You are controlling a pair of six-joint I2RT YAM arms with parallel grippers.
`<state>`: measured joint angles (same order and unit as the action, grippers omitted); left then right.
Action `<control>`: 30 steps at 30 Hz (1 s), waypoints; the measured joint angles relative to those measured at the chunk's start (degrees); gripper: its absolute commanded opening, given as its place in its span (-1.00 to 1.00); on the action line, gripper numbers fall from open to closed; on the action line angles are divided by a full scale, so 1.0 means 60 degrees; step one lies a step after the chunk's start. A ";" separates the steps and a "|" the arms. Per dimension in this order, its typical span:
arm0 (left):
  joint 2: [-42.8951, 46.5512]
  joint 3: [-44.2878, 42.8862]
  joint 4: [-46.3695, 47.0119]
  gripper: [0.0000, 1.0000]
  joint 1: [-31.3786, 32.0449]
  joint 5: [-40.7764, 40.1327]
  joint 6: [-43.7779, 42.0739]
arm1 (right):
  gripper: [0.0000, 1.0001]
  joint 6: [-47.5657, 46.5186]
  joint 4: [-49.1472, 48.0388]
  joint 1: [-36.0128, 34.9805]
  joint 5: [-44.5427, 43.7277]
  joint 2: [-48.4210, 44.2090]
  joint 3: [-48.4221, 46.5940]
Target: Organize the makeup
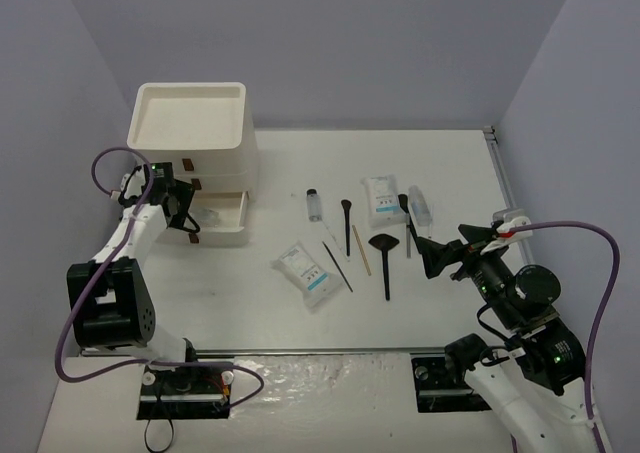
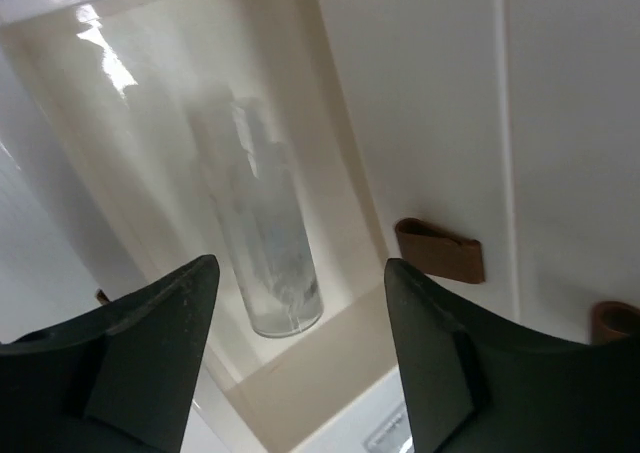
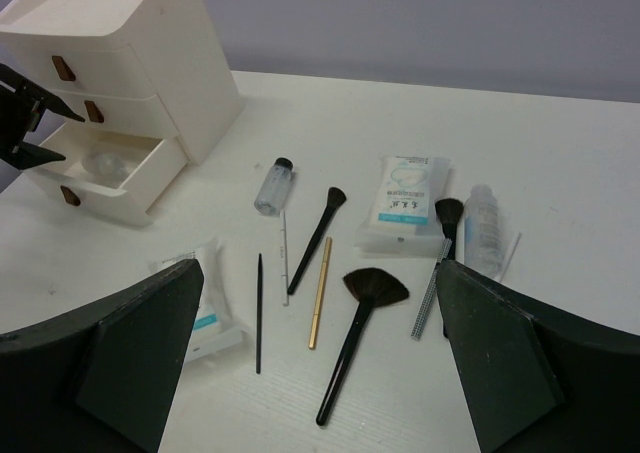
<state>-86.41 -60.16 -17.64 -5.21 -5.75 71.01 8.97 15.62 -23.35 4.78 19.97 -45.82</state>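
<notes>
My left gripper (image 1: 183, 213) hangs over the open bottom drawer (image 1: 238, 235) of the white box, jaws apart. A clear tube (image 2: 262, 241) lies in that drawer, past the fingertips and untouched. The rest of the makeup lies on the table: a clear tube (image 1: 314, 205), a black brush (image 1: 346, 223), a fan brush (image 1: 385, 258), a thin wooden stick (image 1: 361, 250), a thin black stick (image 1: 337, 265), two white packets (image 1: 309, 272) (image 1: 381, 199), another tube (image 1: 420, 208) and a brush (image 3: 447, 213). My right gripper (image 1: 428, 250) is open, empty, at their right.
The white three-drawer box (image 1: 195, 133) stands at the back left with brown handles (image 2: 440, 251); its two upper drawers are shut. Grey walls close in the table on three sides. A silver patterned stick (image 3: 430, 291) lies beside the right-hand brush.
</notes>
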 measured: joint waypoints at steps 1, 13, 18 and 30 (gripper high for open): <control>0.0006 -0.0083 0.0017 0.51 0.0000 0.0038 -0.0043 | 1.00 0.0000 0.0002 0.0000 0.0000 0.0000 0.0002; 0.0734 -0.0493 -0.0574 0.76 0.0600 0.0236 -0.1325 | 1.00 -0.0004 0.0009 0.0000 0.0005 0.0082 0.0004; 0.0763 -0.1762 -0.1233 0.91 0.3126 -0.0116 -0.2698 | 1.00 -0.0012 0.0011 0.0000 0.0004 0.0242 0.0002; -0.2503 -0.5360 -0.2635 0.93 0.6472 -0.1488 -0.4258 | 1.00 -0.0029 0.0018 0.0000 0.0007 0.0555 -0.0007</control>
<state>-101.43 -92.32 -33.45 33.62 -14.68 45.46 8.80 15.72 -23.36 4.82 23.30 -45.87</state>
